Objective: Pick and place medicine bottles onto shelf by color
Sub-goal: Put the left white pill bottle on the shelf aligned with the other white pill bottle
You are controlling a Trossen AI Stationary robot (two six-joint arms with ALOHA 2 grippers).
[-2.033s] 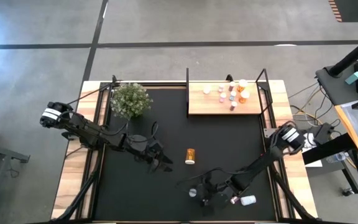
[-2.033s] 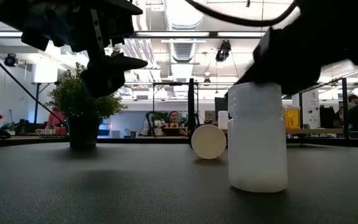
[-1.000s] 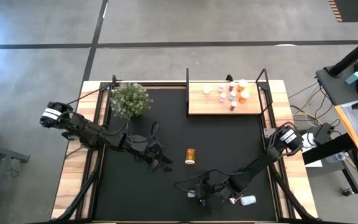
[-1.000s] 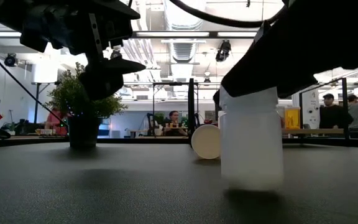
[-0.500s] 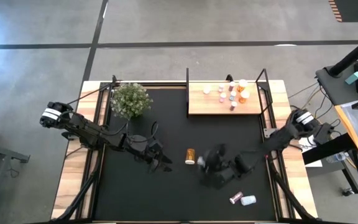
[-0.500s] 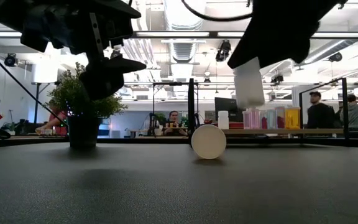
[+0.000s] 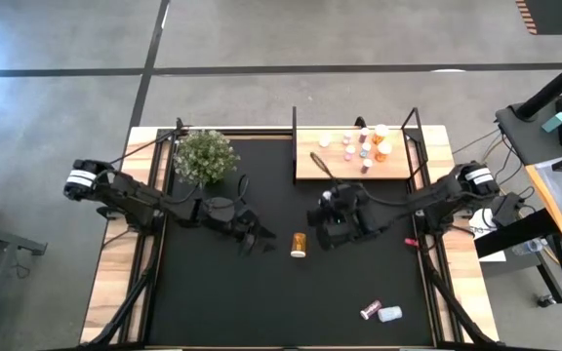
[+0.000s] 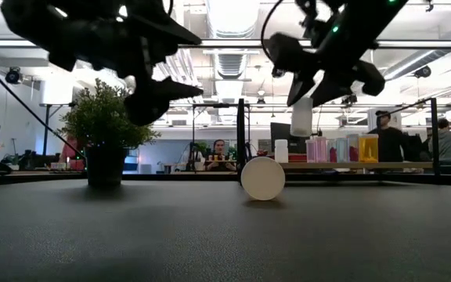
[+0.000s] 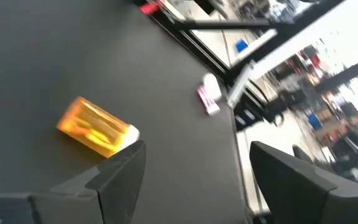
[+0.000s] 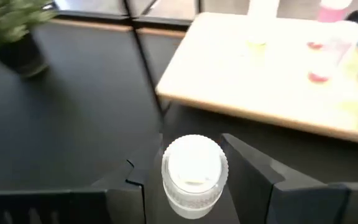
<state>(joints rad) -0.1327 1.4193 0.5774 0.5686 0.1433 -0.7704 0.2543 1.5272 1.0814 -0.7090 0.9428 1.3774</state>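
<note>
The counter point(image 7: 261, 302) wears a matt black mat with a fine pebbled grain in the low view, edged by pale bare wood, and the shelf point(image 7: 325, 164) is a smooth light wooden board in thin black metal posts. The white bottle point(image 10: 193, 175) in the right gripper point(image 10: 191, 186) looks like milky, slightly glossy plastic with a ribbed cap rim, held between matt dark plastic jaws. The orange bottle point(image 9: 95, 126) lying on the mat is clear, shiny amber plastic with a white cap, the plant point(image 7: 204, 156) has soft green foliage, and the floor point(image 7: 261, 58) beyond is smooth grey concrete.
</note>
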